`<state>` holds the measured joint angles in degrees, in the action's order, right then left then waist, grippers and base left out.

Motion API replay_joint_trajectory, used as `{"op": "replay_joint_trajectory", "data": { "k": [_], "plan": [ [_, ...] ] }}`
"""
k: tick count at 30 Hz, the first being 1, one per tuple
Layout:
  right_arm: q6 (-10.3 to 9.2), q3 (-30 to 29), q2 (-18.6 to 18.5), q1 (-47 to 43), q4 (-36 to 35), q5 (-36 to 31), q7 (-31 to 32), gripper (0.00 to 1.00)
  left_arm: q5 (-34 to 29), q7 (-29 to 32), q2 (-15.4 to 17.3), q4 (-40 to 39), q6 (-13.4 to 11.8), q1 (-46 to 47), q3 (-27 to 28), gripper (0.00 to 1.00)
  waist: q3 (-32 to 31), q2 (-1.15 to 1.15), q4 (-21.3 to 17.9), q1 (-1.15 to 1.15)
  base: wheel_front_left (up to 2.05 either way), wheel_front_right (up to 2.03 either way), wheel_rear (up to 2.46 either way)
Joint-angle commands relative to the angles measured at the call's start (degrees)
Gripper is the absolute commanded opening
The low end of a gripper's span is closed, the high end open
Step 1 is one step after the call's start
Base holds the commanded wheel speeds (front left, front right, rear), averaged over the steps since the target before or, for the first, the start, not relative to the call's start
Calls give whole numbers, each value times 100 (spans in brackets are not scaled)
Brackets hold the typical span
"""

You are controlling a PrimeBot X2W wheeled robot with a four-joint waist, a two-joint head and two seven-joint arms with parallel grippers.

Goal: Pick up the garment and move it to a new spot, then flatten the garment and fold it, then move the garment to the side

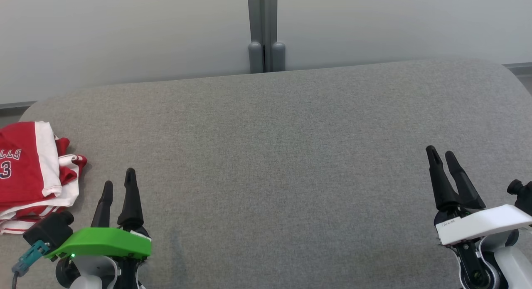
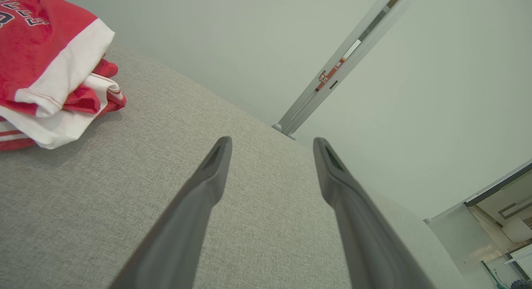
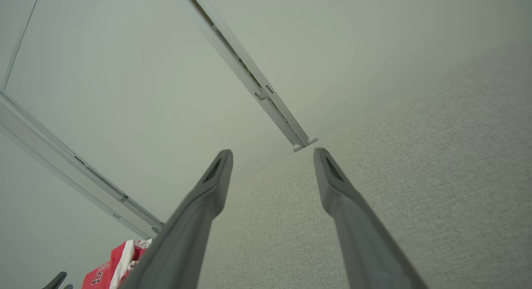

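The garment [image 1: 29, 172] is a red and white jersey with dark lettering, lying folded in a stack at the left edge of the grey cushioned surface [image 1: 274, 156]. It also shows in the left wrist view as a folded bundle [image 2: 45, 64] at the upper left, and small in the right wrist view [image 3: 112, 268]. My left gripper [image 1: 119, 188] stands open just right of the garment, apart from it, with nothing between its fingers [image 2: 208, 176]. My right gripper [image 1: 441, 152] stands open at the far right, empty, its fingers [image 3: 212, 185] over bare fabric.
A pale wall runs behind the surface with a grey vertical post [image 1: 262, 31] at the middle back. The surface has rounded corners at the back left and back right. Between the two grippers lies a wide stretch of bare grey fabric.
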<state>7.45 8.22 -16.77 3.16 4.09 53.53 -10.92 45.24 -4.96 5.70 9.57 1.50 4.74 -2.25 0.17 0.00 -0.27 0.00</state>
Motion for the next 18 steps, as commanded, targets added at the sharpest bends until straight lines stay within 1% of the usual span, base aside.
{"op": "replay_joint_trajectory", "data": {
  "k": [1,7,18],
  "plan": [
    [3,-88,-1,11,-94,-240,30,100,-202,-59,69,-34,-10,106,-33,100,-1,0,0,0,0,0,0],
    [3,-243,115,-59,-116,-819,111,100,-678,-184,104,64,-21,102,-130,100,-12,0,4,0,0,0,0],
    [4,-382,313,-122,-51,-1555,170,100,-1334,-350,149,260,-34,109,-281,100,-16,0,4,0,0,0,0]
  ]
}}
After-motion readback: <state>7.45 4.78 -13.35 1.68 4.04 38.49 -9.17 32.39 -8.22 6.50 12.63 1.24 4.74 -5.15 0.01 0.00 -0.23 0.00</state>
